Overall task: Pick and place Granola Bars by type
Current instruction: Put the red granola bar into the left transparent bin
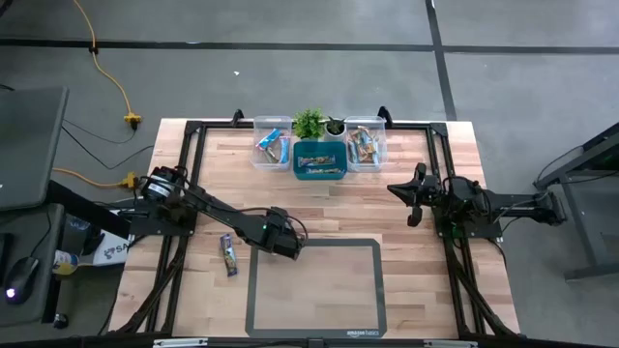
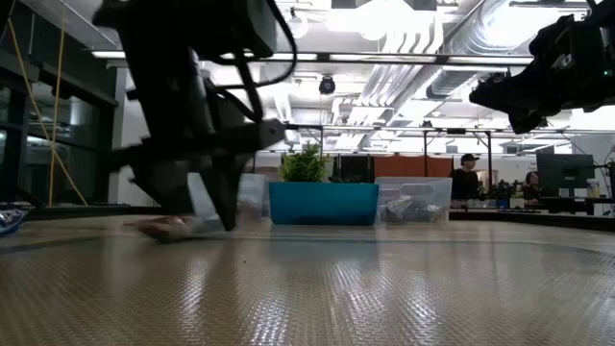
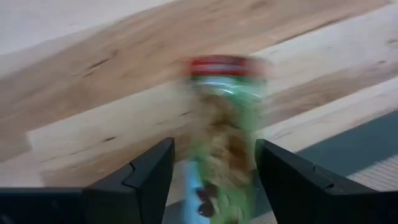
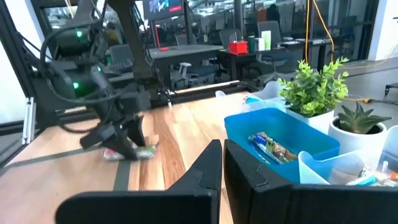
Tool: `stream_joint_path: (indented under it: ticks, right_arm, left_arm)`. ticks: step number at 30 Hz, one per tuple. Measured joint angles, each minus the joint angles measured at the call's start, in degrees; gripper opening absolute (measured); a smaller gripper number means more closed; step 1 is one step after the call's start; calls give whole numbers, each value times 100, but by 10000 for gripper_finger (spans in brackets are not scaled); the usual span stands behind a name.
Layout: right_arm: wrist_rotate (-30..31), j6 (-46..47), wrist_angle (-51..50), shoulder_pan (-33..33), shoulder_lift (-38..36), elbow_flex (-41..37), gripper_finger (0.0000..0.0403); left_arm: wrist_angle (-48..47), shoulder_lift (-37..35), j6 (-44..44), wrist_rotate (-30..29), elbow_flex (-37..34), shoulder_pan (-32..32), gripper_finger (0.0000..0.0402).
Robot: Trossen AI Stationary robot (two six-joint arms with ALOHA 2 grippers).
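Note:
A granola bar in a green wrapper with a red end [image 3: 227, 143] lies on the wood at the far left corner of the grey mat outline. My left gripper [image 1: 287, 244] is open and low over it, one finger on each side [image 3: 214, 180]. The right wrist view shows the same bar [image 4: 132, 152] on the table under those fingers. A second bar in a purple-blue wrapper [image 1: 228, 254] lies flat on the wood to the left of that gripper [image 2: 168, 228]. My right gripper [image 1: 412, 200] hangs shut above the table's right side [image 4: 222, 155], holding nothing. My left gripper comes at the green bar from above with its fingers [image 3: 155, 168] on either side of the bar's middle, across its length. The bar lies on the table. I cannot tell whether either finger touches it.
At the far edge stand a clear bin [image 1: 272, 143], a blue bin [image 1: 320, 159] and another clear bin [image 1: 365, 145], each with bars inside. Two small potted plants [image 1: 309, 123] stand behind them. The grey mat outline [image 1: 314, 290] covers the near middle. People show in the room beyond.

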Motion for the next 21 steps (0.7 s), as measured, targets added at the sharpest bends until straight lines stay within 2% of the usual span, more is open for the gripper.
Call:
stream_joint_path:
  ticks: [18,21]
  right_arm:
    - [-22,2,29,0,194,-2,0]
    - [-24,1,17,0,192,-2,0]
  left_arm:
    - [70,100,456,262,13,24,219]
    - [61,100,455,308,10,24,209]
